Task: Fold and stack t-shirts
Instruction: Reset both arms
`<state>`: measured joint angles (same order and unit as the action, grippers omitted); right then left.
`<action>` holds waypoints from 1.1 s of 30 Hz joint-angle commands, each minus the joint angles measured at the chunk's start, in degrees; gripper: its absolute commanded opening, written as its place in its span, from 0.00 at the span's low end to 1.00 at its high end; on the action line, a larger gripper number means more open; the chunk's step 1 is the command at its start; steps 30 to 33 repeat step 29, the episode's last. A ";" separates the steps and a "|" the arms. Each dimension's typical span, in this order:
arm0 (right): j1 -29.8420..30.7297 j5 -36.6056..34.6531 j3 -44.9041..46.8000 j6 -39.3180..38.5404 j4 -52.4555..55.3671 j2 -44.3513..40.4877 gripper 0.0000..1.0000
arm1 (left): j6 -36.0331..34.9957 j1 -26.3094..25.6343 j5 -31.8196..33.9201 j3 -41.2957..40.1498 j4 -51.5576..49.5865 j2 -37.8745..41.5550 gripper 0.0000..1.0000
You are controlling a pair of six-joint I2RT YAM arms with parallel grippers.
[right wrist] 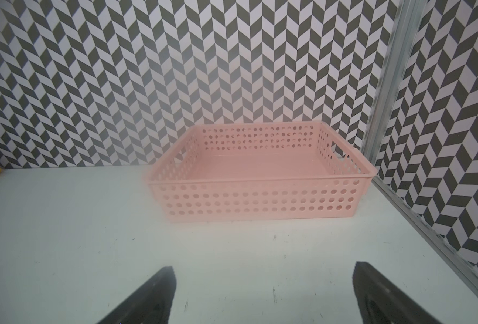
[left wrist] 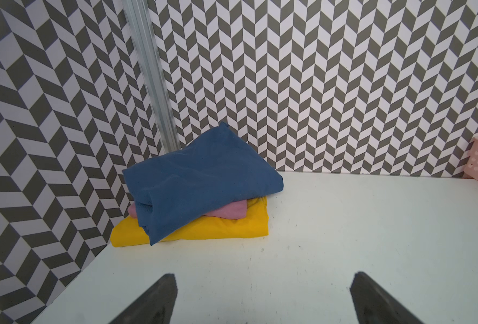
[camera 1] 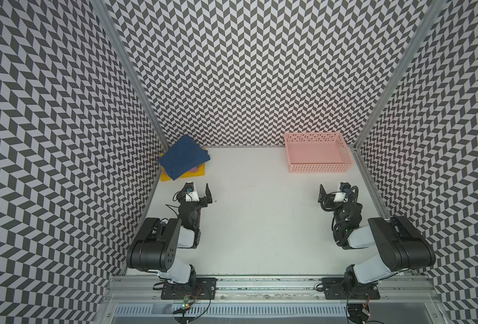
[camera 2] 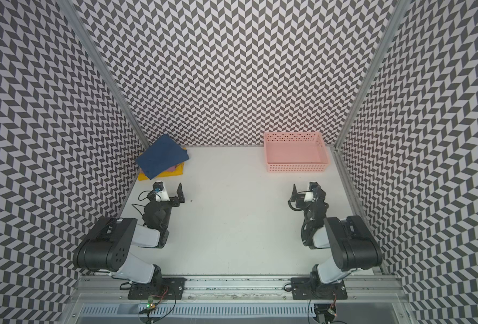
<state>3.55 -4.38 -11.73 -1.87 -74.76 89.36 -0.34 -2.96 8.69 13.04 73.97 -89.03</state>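
Far left corner: navy t-shirt lies skewed over mauve-pink t-shirt, yellow t-shirt underneath. Left gripper and right gripper both spread wide, empty. Looks done. If you square the navy one, pinch only its drooping corner, lift, don't drag.

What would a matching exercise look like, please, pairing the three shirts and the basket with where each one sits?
Things:
1. navy shirt
2. pink shirt
3. yellow shirt
4. basket

Places:
a. bottom of the pile, on the table
b. far corner on the right arm's side, nothing inside
c. top of the pile, draped over the front
d. middle of the pile

Pairs: 1-c, 2-d, 3-a, 4-b
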 commanded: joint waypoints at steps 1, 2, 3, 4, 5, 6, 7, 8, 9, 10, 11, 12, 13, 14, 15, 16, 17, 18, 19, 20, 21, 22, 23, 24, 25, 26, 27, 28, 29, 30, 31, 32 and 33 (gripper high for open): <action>-0.20 0.95 -0.44 0.01 -2.67 0.29 0.99 | 0.34 0.38 -0.43 0.99 -0.98 -0.06 0.99; -0.24 0.88 -0.45 0.02 -2.62 0.37 0.99 | 0.31 0.28 -0.43 1.02 -1.03 -0.09 0.99; -0.20 0.66 -0.49 0.14 -2.37 0.38 0.99 | 0.34 0.30 -0.43 1.03 -0.94 -0.04 0.99; -0.26 0.60 -0.48 0.24 -2.15 0.44 0.99 | 0.33 0.24 -0.43 1.03 -0.89 -0.06 0.99; -0.19 0.64 -0.49 0.22 -2.08 0.38 0.99 | 0.28 0.24 -0.40 1.02 -0.94 -0.06 0.99; -0.23 0.55 -0.49 0.23 -2.14 0.37 0.99 | 0.29 0.24 -0.37 1.03 -0.94 -0.07 0.99; -0.21 0.55 -0.49 0.27 -2.12 0.40 0.99 | 0.29 0.24 -0.34 1.02 -0.92 -0.08 0.99; -0.21 0.57 -0.43 0.28 -2.14 0.37 0.99 | 0.26 0.24 -0.39 1.02 -0.93 -0.07 0.99; -0.26 0.52 -0.49 0.20 -2.13 0.37 0.99 | 0.27 0.26 -0.40 1.02 -0.94 -0.04 0.99; -0.23 0.52 -0.49 0.22 -2.15 0.37 0.99 | 0.28 0.24 -0.36 1.04 -0.93 -0.03 0.99; -0.18 0.53 -0.49 0.28 -2.14 0.37 0.99 | 0.26 0.24 -0.35 1.02 -0.89 -0.03 0.99; -0.21 0.53 -0.49 0.23 -2.14 0.37 0.99 | 0.27 0.25 -0.34 1.03 -0.93 -0.07 0.99; -0.28 0.58 -0.47 0.25 -2.14 0.37 0.99 | 0.29 0.24 -0.36 1.03 -0.94 -0.08 0.99; -0.23 0.55 -0.49 0.22 -2.10 0.37 0.99 | 0.26 0.24 -0.40 1.03 -0.94 -0.09 0.99; -0.21 0.55 -0.49 0.22 -2.14 0.37 0.99 | 0.33 0.26 -0.40 1.03 -0.89 -0.03 0.99; -0.22 0.54 -0.45 0.20 -2.14 0.40 0.99 | 0.28 0.26 -0.38 1.02 -0.94 -0.07 0.99; -0.20 0.55 -0.49 0.24 -2.14 0.37 0.99 | 0.25 0.24 -0.38 1.02 -0.93 -0.07 0.99; -0.21 0.57 -0.49 0.21 -2.13 0.40 0.99 | 0.28 0.24 -0.42 1.04 -0.90 -0.06 0.99; -0.21 0.56 -0.49 0.25 -2.14 0.37 0.99 | 0.25 0.24 -0.43 1.02 -0.88 -0.06 0.99; -0.22 0.52 -0.49 0.23 -2.12 0.37 0.99 | 0.29 0.24 -0.37 1.02 -0.93 -0.01 0.99; -0.20 0.56 -0.49 0.24 -2.09 0.37 0.99 | 0.30 0.22 -0.41 1.04 -0.93 -0.02 0.99; -0.19 0.53 -0.49 0.26 -2.08 0.39 0.99 | 0.30 0.30 -0.43 1.02 -0.93 -0.06 0.99; -0.15 0.54 -0.49 0.23 -2.14 0.40 0.99 | 0.18 0.24 -0.36 1.05 -0.92 -0.09 0.99; -0.19 0.57 -0.49 0.28 -2.10 0.41 0.99 | 0.32 0.31 -0.42 1.15 -1.10 -0.17 0.99; -0.28 0.53 -0.49 0.25 -2.14 0.37 0.99 | 0.26 0.34 -0.51 1.21 -1.07 -0.24 0.99; -0.21 0.53 -0.42 0.21 -2.14 0.37 0.99 | 0.27 0.36 -0.51 1.20 -1.11 -0.21 0.99; -0.19 0.52 -0.48 0.24 -2.14 0.37 0.99 | 0.28 0.33 -0.51 1.20 -1.11 -0.18 0.99; -0.26 0.60 -0.46 0.24 -2.10 0.42 0.99 | 0.25 0.34 -0.51 1.11 -1.11 -0.17 0.99; -0.21 0.59 -0.48 0.20 -2.10 0.38 0.99 | 0.27 0.33 -0.51 1.05 -1.03 -0.07 0.99; -0.21 0.59 -0.48 0.20 -2.10 0.38 0.99 | 0.27 0.33 -0.51 1.05 -1.03 -0.07 0.99; -0.21 0.59 -0.48 0.20 -2.10 0.38 0.99 | 0.27 0.33 -0.51 1.05 -1.03 -0.07 0.99; -0.21 0.59 -0.48 0.20 -2.10 0.38 0.99 | 0.27 0.33 -0.51 1.05 -1.03 -0.07 0.99; -0.21 0.59 -0.48 0.20 -2.10 0.38 0.99 | 0.27 0.33 -0.51 1.05 -1.03 -0.07 0.99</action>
